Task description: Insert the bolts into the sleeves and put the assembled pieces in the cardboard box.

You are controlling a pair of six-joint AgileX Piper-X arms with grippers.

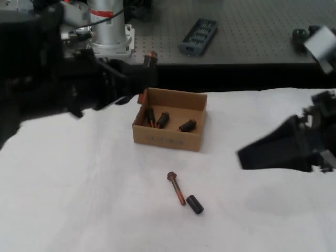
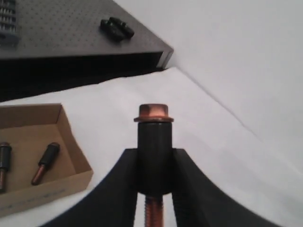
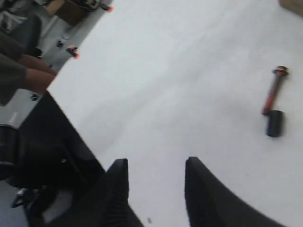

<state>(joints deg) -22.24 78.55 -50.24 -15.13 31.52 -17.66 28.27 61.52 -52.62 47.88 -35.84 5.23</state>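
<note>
On the left side of the desk (image 1: 79,199), which is covered in white cloth, the left gripper (image 2: 155,156) is clamped on a black sleeve (image 2: 154,142) with a copper bolt (image 2: 153,112) pushed through it. The bolt's head sits on the sleeve's top end and its shank sticks out below the fingers. This held piece hangs in the air by the back left corner of the cardboard box (image 1: 167,140).

The box stands near the middle of the desk, towards its far edge. Inside it lie three assembled pieces (image 1: 163,119), apart from each other.

In front of the box, nearer the front edge, a loose bolt (image 1: 176,188) lies flat on the cloth. A loose sleeve (image 1: 195,204) lies just beside its tip, not on it.

At the right edge, the right gripper (image 3: 154,165) hovers over bare cloth with its fingers spread, holding nothing.
</note>
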